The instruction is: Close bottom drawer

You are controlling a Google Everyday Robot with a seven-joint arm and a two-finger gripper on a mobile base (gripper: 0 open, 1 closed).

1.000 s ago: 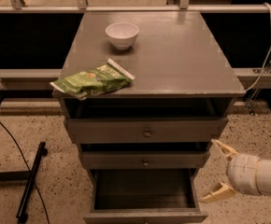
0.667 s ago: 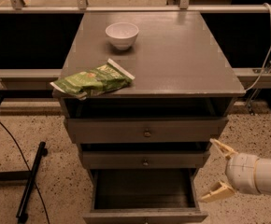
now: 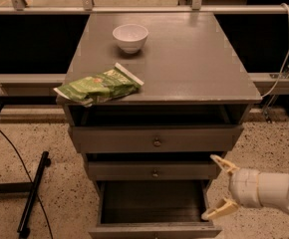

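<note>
Grey-brown wood fronts the three drawers under the desk (image 3: 184,73). The bottom drawer (image 3: 152,203) stands pulled well out beneath the desk's front edge. Its dark inside is open to view and its front runs off the lower border, so the knob cannot be made out. The middle drawer (image 3: 154,171) and the top drawer (image 3: 157,141) above it stick out only a little.

The pincer (image 3: 221,188) hangs below the desk's front right corner, just beside the right side of the open drawer. Its two pale fingers are spread wide with nothing between them. Against a second ago it has crept slightly leftward, closer to the drawer's side, while the drawer itself has not shifted. So the closing push looks not yet begun. The arm seems to be lining up, and it probably needs to come round to the drawer's front before a shove inward counts.

On the desk, a white bowl (image 3: 130,37) sits near the back edge, left of the middle. A green packet (image 3: 98,87) lies at the front left corner, overhanging the edge a little.
</note>
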